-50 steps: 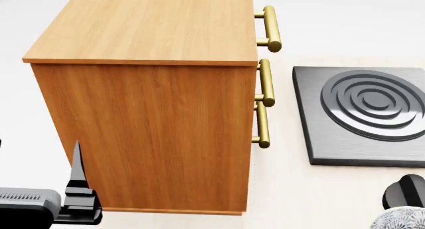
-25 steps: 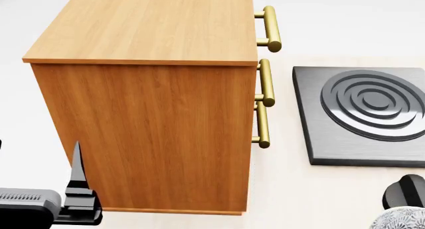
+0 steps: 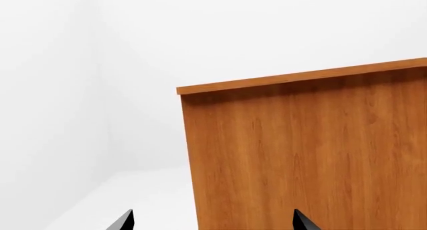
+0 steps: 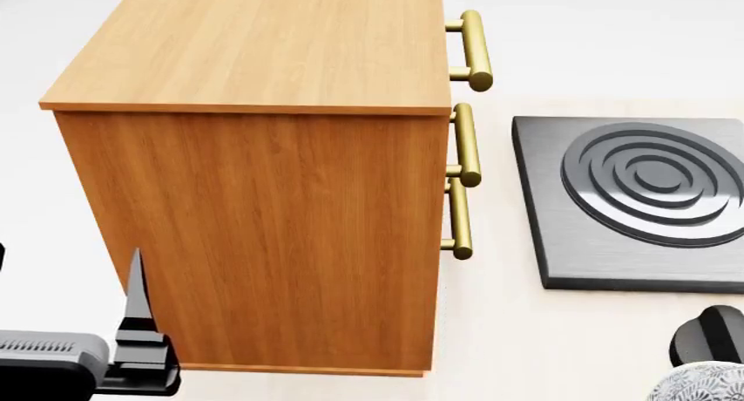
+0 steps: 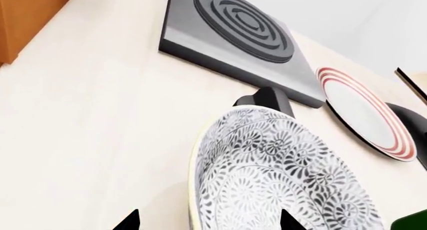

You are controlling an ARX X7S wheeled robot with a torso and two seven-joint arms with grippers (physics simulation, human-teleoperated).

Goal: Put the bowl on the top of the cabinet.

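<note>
Bowl (image 5: 287, 180) on bench (image 5: 87, 115), near stove plate (image 5: 233, 35), well right of cabinet (image 4: 267, 157). Right claw (image 5: 207, 221) open, straddling bowl rim. Left claw (image 3: 212, 222) open beside cabinet, empty.

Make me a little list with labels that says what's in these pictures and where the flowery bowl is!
bowl: deep round white bowl with grey floral pattern, on the pale tabletop, not on the cabinet
cabinet: tall orange-brown wooden cabinet; its lighter flat top carries nothing in the head view
handles: three brass bar handles
burner: square grey burner plate with rings, beside the cabinet
plate: flat red-ringed white plate, beyond the bowl
left tool: open, facing the cabinet's side
right tool: open, tips close by the bowl
</note>
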